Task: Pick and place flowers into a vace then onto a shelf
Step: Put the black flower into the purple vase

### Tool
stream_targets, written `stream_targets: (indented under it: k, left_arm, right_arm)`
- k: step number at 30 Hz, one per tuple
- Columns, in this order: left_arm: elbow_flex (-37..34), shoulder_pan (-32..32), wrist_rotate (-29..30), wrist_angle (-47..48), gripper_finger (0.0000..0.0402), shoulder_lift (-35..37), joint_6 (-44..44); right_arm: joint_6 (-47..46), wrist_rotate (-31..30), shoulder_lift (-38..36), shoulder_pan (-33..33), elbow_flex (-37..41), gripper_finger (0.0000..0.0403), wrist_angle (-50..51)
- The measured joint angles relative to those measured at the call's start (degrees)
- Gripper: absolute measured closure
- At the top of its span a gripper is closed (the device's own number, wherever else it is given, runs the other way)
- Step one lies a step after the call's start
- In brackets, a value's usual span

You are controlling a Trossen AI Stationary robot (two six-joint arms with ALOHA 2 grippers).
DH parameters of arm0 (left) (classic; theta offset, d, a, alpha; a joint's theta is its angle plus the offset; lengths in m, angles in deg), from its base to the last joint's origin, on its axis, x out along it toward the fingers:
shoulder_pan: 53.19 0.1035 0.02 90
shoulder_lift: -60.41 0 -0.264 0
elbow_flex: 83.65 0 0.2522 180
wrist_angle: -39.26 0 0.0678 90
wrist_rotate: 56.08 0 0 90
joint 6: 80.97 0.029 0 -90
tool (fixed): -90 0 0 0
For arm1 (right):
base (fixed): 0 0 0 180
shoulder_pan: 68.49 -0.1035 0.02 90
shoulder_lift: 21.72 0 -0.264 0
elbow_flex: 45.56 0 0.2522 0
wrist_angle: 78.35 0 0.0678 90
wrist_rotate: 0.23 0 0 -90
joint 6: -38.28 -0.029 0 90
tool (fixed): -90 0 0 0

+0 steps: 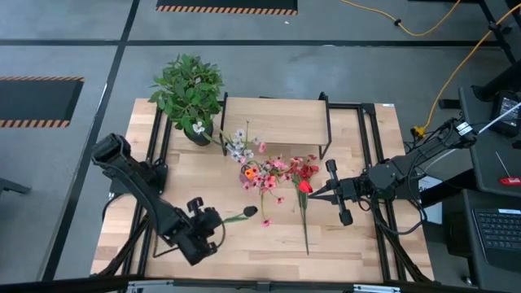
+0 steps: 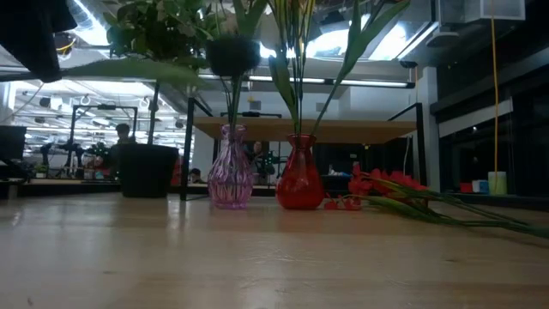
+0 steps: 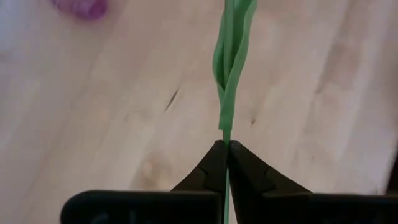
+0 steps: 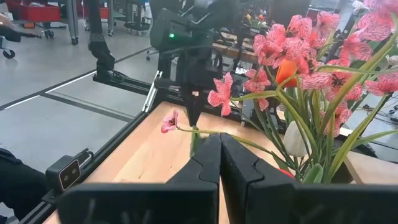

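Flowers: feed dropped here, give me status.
Left gripper shut on a flower stem above the table. Right gripper shut, empty, beside the vased flowers. Shelf bare.

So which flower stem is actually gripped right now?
The green stem pinched in the left tool, above the table's front; the other flowers sit mid-table, ungripped.

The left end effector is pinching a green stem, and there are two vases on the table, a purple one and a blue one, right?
Nearly. The left end effector does pinch a green stem, but the second vase is red, not blue. The low view shows it beside the purple vase.
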Motion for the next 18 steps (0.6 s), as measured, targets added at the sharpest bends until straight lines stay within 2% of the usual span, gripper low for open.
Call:
stream_targets:
  k: [9, 18]
  left_arm:
    - [-13.87, -4.10, 11.80, -17.42, 0.0398, 8.15, 2.94]
    - [-20.90, -4.40, 16.24, -35.94, 0.0398, 13.85, 23.41]
  right_arm:
    - [0.00, 0.00, 0.00, 0.01, 0.00, 0.0396, 0.02]
    - [-0.17, 0.00, 0.00, 0.00, 0.00, 0.0396, -0.35]
